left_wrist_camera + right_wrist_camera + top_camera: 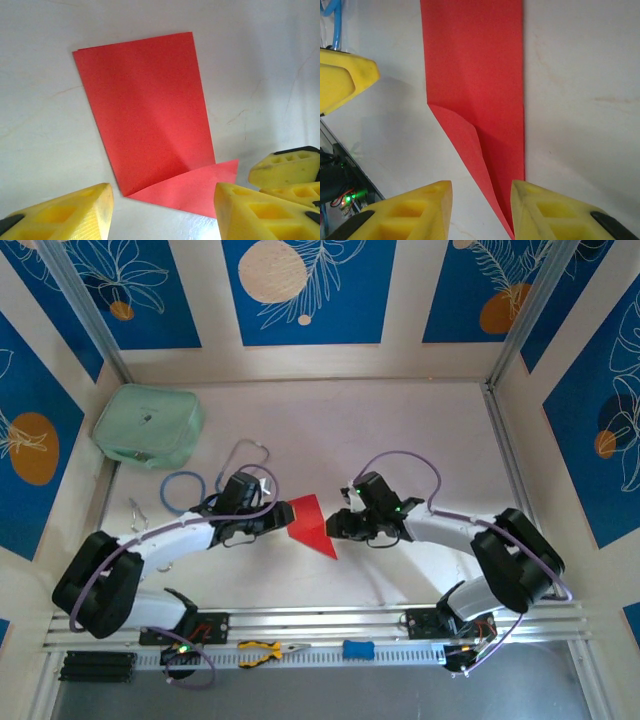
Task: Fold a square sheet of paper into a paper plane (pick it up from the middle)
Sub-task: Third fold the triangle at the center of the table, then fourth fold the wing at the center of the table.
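early folds done, we judge
the creased bright red paper sheet lies flat on the white counter; our left tool and right tool flank it, both released; wings not yet folded.

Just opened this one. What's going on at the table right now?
Two robot arms are part-way through folding a red sheet of paper into a plane. The sheet lies on the table, already folded over, with one corner turned in. The left gripper and right gripper sit on either side of it, both open and neither gripping it.
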{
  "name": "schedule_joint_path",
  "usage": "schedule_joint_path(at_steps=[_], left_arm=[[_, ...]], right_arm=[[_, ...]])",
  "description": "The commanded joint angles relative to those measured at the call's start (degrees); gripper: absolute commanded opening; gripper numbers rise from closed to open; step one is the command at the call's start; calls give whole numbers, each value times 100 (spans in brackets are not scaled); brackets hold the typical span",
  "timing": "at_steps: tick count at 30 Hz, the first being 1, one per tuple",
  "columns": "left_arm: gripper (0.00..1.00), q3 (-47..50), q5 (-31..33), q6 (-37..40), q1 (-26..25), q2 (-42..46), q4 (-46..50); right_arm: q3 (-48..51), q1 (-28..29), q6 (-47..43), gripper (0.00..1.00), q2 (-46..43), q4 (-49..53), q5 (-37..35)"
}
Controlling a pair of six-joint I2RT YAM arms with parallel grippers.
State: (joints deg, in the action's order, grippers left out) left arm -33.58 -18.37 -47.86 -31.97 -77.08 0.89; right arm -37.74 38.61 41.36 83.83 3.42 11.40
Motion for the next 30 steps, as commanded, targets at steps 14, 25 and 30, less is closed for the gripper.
schedule_joint_path(at_steps=[14,25,30], left_arm=[[57,120,-1390,-112,497,-693,-650],[57,62,-1561,-160,573,-879,-809],[57,62,-1569,-159,576,-870,-768]], right_arm=[[-320,-295,-305,21,777,-534,864],[-202,-418,-304,23,897,-786,1151],[-219,-426,-287,24,1064,-930,1267]])
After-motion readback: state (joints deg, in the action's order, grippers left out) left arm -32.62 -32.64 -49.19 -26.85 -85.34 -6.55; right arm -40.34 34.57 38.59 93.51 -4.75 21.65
